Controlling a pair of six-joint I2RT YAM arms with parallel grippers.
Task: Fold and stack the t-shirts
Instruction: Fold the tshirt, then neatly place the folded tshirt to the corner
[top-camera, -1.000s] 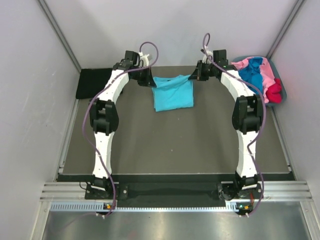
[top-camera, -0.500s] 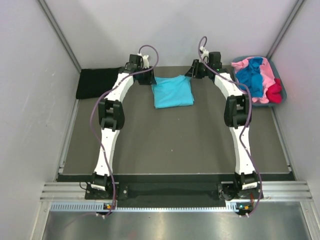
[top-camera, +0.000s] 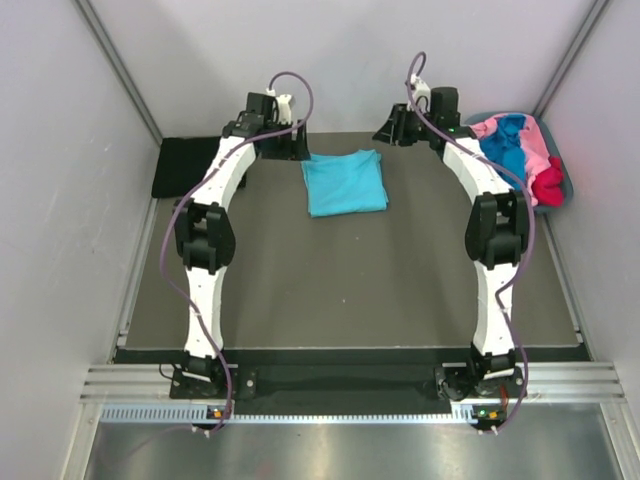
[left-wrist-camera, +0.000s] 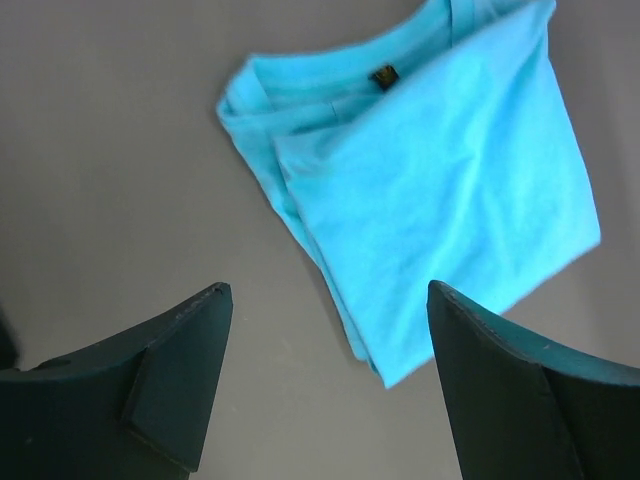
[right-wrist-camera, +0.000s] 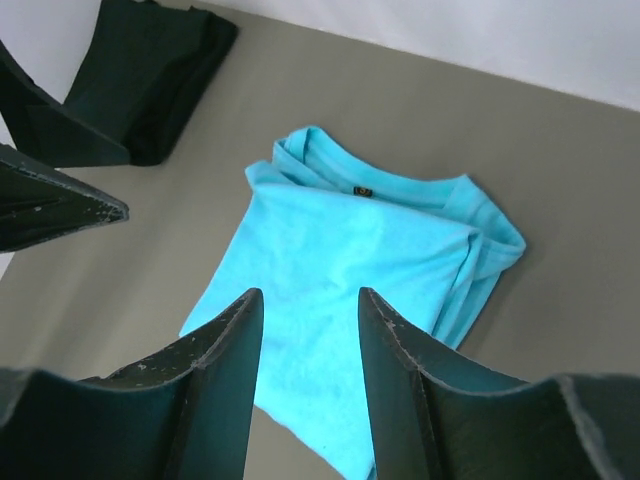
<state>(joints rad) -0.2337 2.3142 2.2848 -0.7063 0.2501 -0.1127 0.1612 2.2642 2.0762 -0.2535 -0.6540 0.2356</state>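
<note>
A light turquoise t-shirt lies folded into a rough square on the grey mat at the back middle, its collar and label toward the rear. My left gripper hovers off the shirt's back left corner, open and holding nothing; from the left wrist the shirt lies ahead of the gripper. My right gripper hangs above the back right corner, also open and holding nothing, with the shirt below the gripper. A folded black t-shirt rests at the back left.
A grey-blue tub at the back right holds a heap of pink, royal blue and red shirts. White walls close in on three sides. The black shirt shows beyond the left arm's finger.
Both grippers have opened and let go of the turquoise shirt's back edge, then drawn up and away from it. The shirt now lies flat on the mat.
</note>
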